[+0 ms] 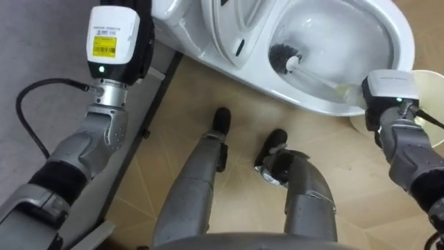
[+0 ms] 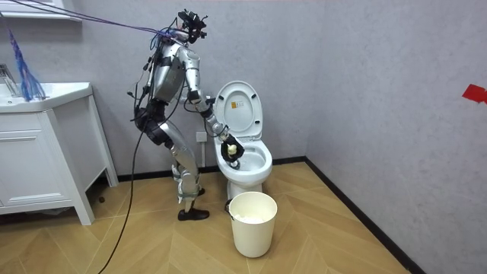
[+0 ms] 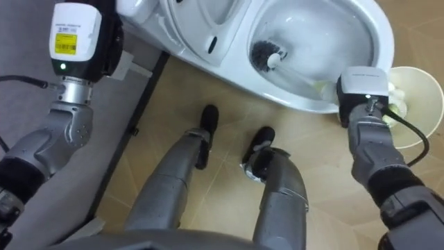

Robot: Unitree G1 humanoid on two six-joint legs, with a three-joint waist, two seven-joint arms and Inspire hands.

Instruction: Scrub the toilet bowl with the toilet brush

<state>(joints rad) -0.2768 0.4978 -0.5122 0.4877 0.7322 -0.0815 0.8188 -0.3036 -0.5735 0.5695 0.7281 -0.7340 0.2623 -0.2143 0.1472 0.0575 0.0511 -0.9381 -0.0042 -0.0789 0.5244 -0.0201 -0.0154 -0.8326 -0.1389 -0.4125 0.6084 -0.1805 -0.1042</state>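
The robot stands with knees bent on the tan wood-patterned floor, its feet close to the foot of the white ceramic toilet. In the room view it faces the room view's right, and its near arm slopes down to the bowl.

The right hand hangs just over the near rim of the bowl. It sits under its own wrist housing in the eye views, but it is clamped on the handle of the toilet brush. The toilet brush with the pale handle and dark bristle head reaches into the bowl. Its handle runs straight out from the hand, and its head sits beyond the hand, low against the wet white inner wall.

Just on the outer side of the hand, and lower, the round cream plastic bucket stands on the floor beside the toilet's base, close to the bowl.

Farther from the hand, across the bowl, the raised white seat and lid stand upright against the grey wall. The left forearm rises along that side, next to the seat.

Well behind the robot, at the room view's left, the white vanity cabinet stands against the wall.
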